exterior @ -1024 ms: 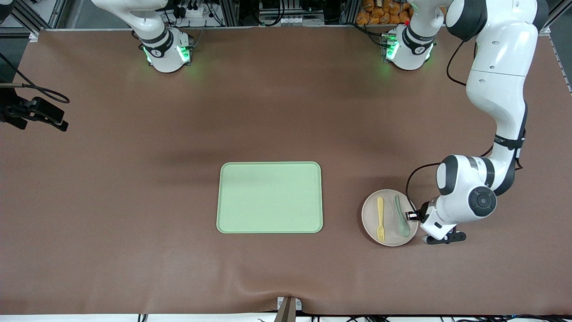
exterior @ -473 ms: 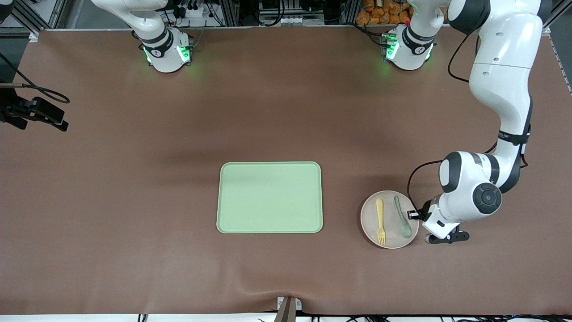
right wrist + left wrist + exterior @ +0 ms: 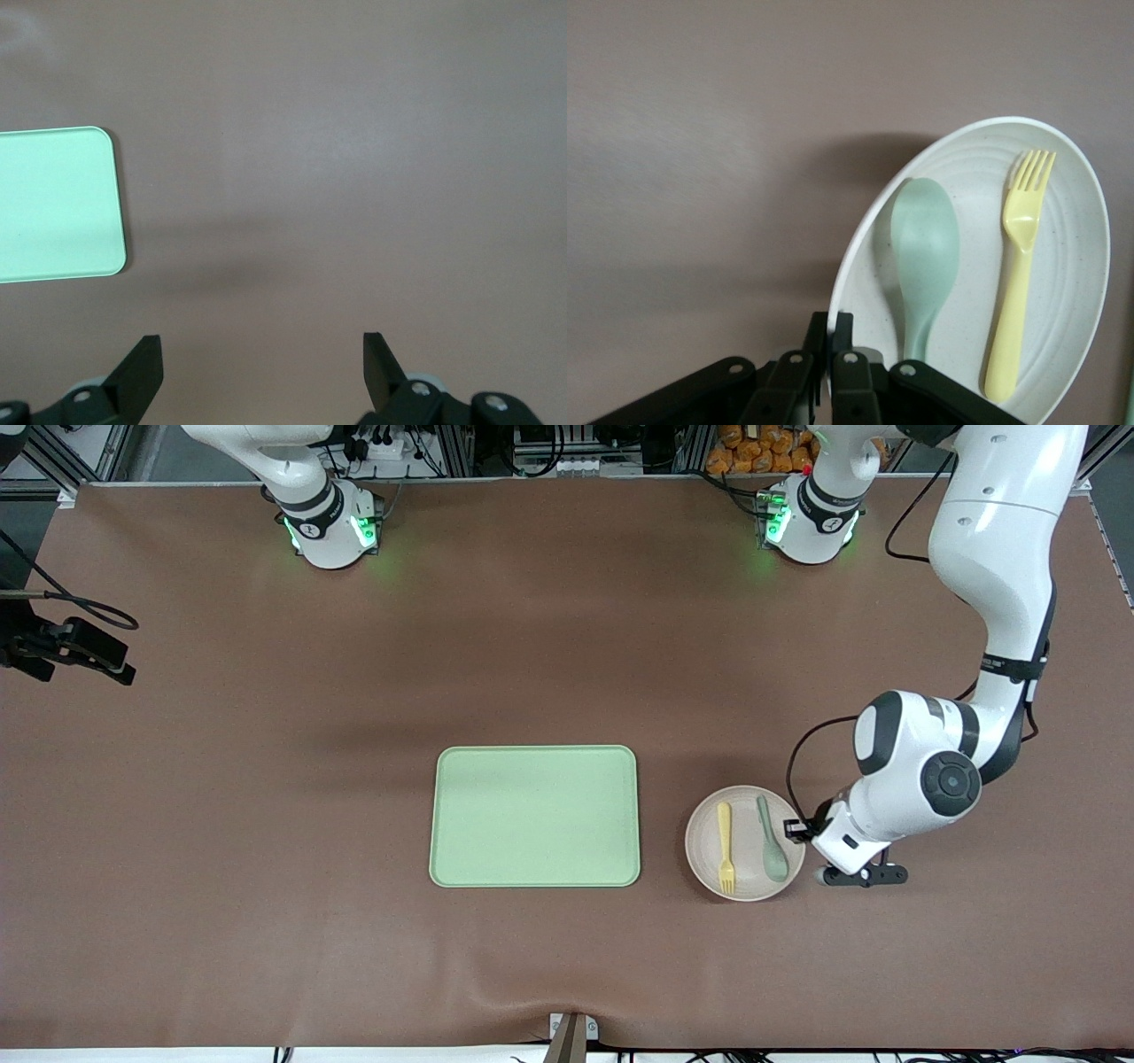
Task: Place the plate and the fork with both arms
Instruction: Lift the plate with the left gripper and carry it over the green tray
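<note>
The pale plate [image 3: 745,855] is between the green tray [image 3: 534,816] and the left arm's end of the table. The yellow fork [image 3: 726,859] and a green spoon [image 3: 771,850] lie side by side in it. My left gripper [image 3: 797,831] is shut on the plate's rim at the edge toward the left arm's end. In the left wrist view my left gripper [image 3: 831,332] pinches the rim of the plate [image 3: 1063,292], with the spoon [image 3: 923,257] and the fork [image 3: 1017,283] farther in. My right gripper [image 3: 261,354] is open and empty, high over bare table beside the tray [image 3: 53,204].
The black thing with a cable [image 3: 71,646] is my own right gripper, held high over the table at the right arm's end. The brown mat [image 3: 266,824] has a ripple at its edge nearest the front camera.
My left gripper has carried the plate, with fork and spoon in it, toward the tray and a little farther from the front camera. The tray has not moved.
</note>
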Robot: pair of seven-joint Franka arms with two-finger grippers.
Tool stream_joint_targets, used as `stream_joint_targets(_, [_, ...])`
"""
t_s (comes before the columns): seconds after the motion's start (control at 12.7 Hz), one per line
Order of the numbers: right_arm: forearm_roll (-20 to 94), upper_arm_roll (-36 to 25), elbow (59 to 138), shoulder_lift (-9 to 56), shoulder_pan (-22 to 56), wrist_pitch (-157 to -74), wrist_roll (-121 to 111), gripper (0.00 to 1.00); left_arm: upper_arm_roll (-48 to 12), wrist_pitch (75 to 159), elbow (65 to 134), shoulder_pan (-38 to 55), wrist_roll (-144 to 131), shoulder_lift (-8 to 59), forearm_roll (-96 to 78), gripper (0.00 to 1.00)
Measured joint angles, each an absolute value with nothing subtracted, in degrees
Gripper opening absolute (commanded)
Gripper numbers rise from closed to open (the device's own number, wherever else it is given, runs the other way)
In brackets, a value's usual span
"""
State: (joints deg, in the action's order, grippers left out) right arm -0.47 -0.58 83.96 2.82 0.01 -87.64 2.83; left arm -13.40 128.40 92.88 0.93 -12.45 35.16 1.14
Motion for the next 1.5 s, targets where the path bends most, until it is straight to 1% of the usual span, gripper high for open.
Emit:
stream_joint_targets(0.32, [-0.47, -0.59, 83.96, 2.82, 0.01, -87.63, 2.83, 1.00, -15.22, 128.40, 95.26, 0.90, -12.67, 31.53, -0.45, 0.00])
stream_joint_targets(0.79, [-0.47, -0.59, 83.96, 2.82, 0.01, -87.63, 2.83, 1.00, -18.73, 130.37, 95.37, 2.36, -14.28, 31.23, -5.67, 0.00])
stream_joint_targets(1.02, [-0.47, -0.59, 83.96, 2.83, 0.01, -87.63, 2.83, 1.00, -18.94, 134.82, 94.55, 6.32, -18.68, 33.49, -5.69, 0.00])
stream_joint_targets(1.5, [-0.46, -0.58, 83.96, 2.85, 0.01, -87.63, 2.83, 1.00, -18.97, 148.13, 94.02, 14.46, -25.00, 40.24, -5.69, 0.00])
